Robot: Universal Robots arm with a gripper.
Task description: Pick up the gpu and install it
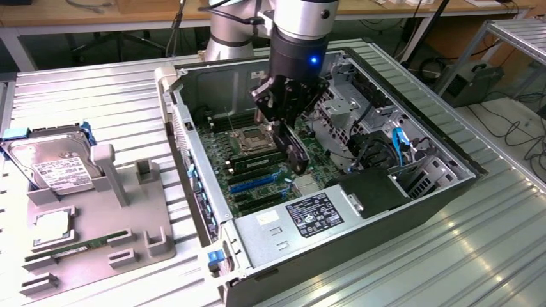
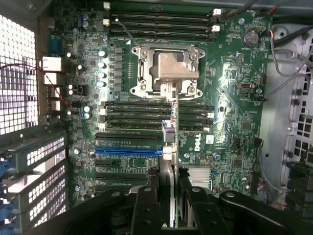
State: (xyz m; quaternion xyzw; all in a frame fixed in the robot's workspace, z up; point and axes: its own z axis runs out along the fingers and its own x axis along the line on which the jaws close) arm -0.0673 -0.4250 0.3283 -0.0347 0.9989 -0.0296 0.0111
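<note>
The gpu (image 1: 296, 151) is a thin dark card hanging on edge inside the open computer case (image 1: 282, 240). My gripper (image 1: 288, 118) is shut on its upper part. The card is a little above the green motherboard (image 1: 247, 185), tilted, with its lower end near the expansion slots. In the wrist view the gpu (image 2: 167, 164) appears edge-on between my black fingers (image 2: 146, 205), and my gripper (image 2: 167, 196) is centred over it. The card's edge reaches toward the end of the blue slot (image 2: 127, 151). The processor socket (image 2: 166, 68) lies beyond it.
A drive cage and cables (image 1: 384, 147) crowd the case on the exterior view's right. The power supply (image 1: 311, 214) fills the near end. On the exterior view's left a grey holder (image 1: 94, 236) carries a hard drive (image 1: 51, 163), a processor (image 1: 53, 225) and a memory stick (image 1: 81, 246).
</note>
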